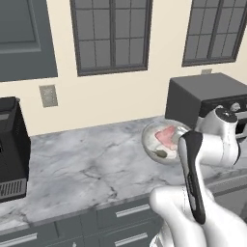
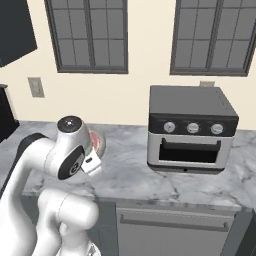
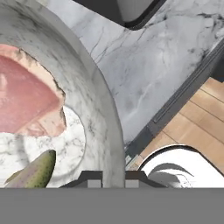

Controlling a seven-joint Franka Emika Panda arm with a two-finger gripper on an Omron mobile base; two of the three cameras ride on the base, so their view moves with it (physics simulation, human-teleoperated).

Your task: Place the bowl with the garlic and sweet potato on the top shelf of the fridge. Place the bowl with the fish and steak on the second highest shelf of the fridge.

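Your tool (image 3: 106, 176) is clamped on the rim of the bowl (image 3: 94, 109): in the hand view one finger sits inside the wall and the other outside it, with the marbled rim running straight up between them. That is the bowl with the steak (image 3: 24, 103) and the fish (image 3: 35, 171), so it belongs on the second highest fridge shelf.

The bowl is held up above the bench (image 1: 82, 169), toward its front edge, just left of the toaster oven (image 2: 192, 127). From the left base view you see it past the arm's elbow, steak showing pink through the glassy wall; from the right base view the wrist covers most of it.

What matters for your next move is where the load lies from the grip. You hold one point on the near rim, the side closest to the bench edge and the robot's base, and the whole bowl with its contents lies beyond the fingers, away from you. So the weight hangs off one side of the pinch. I judge that this will tend to tip the far rim down; keep the wrist level and move slowly. The fish lies close to the gripped side, the steak further in.

The fridge is not in these views.
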